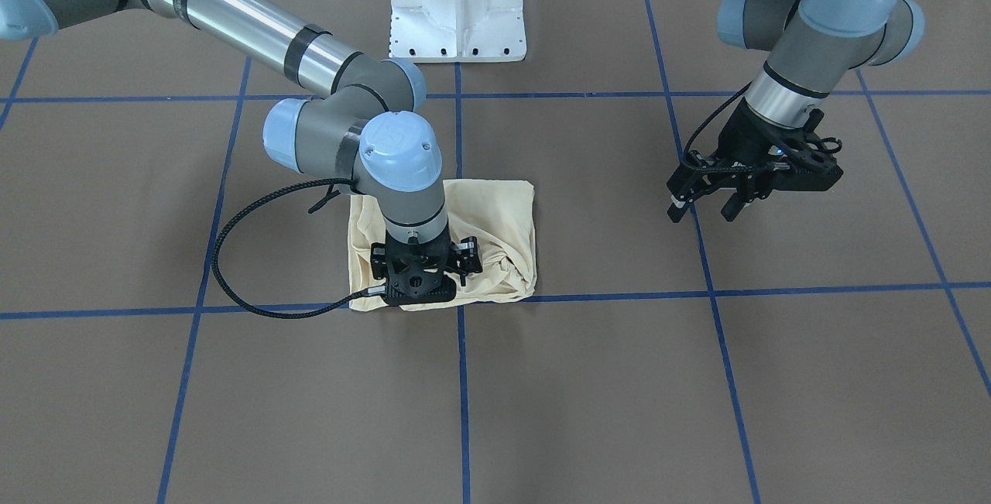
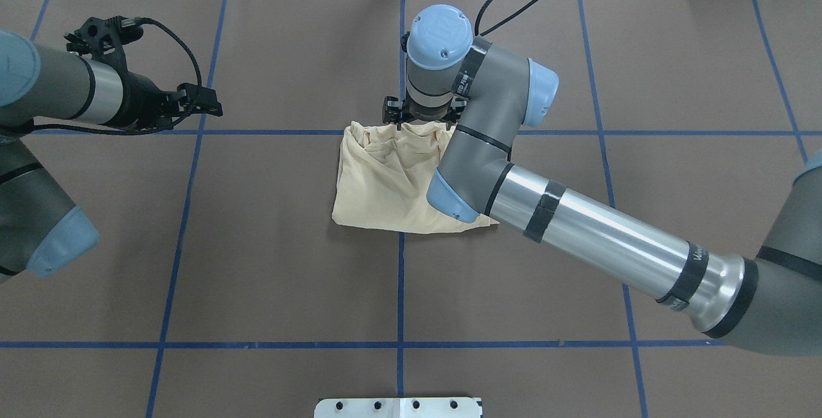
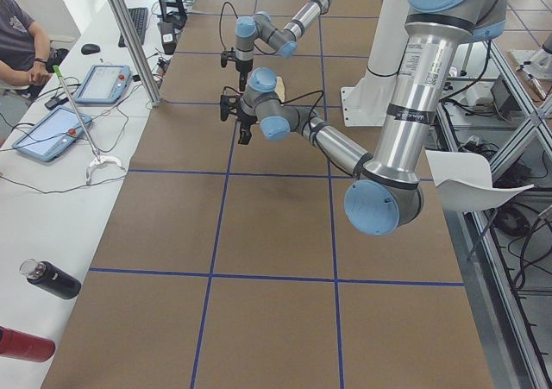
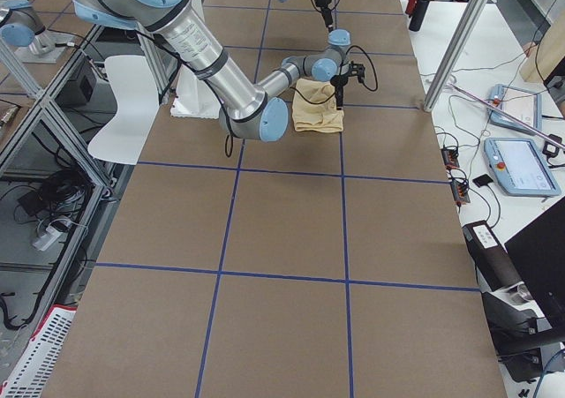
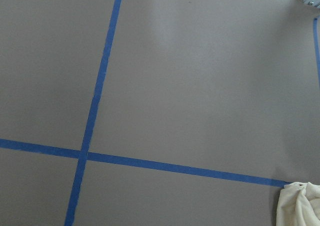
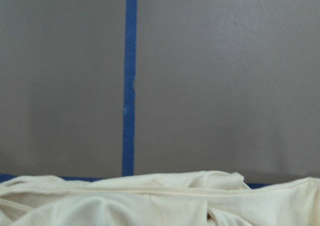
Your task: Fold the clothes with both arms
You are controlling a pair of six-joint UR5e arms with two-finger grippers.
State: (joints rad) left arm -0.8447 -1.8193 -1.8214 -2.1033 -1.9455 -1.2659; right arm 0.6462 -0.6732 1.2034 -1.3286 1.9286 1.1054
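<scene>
Right claw (image 1: 416, 281), grip hidden, over the limp, thin T-shirt (image 1: 499, 214), best pinched at its edge; left claw (image 1: 703, 210) released.

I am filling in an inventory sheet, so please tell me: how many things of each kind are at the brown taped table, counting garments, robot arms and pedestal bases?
Cream shirt: 1
Robot arms: 2 (left arm, right arm)
White pedestal base: 1
Total: 4

Right tool (image 1: 420, 270) tips hidden, perhaps in T-shirt (image 1: 499, 214).
</scene>
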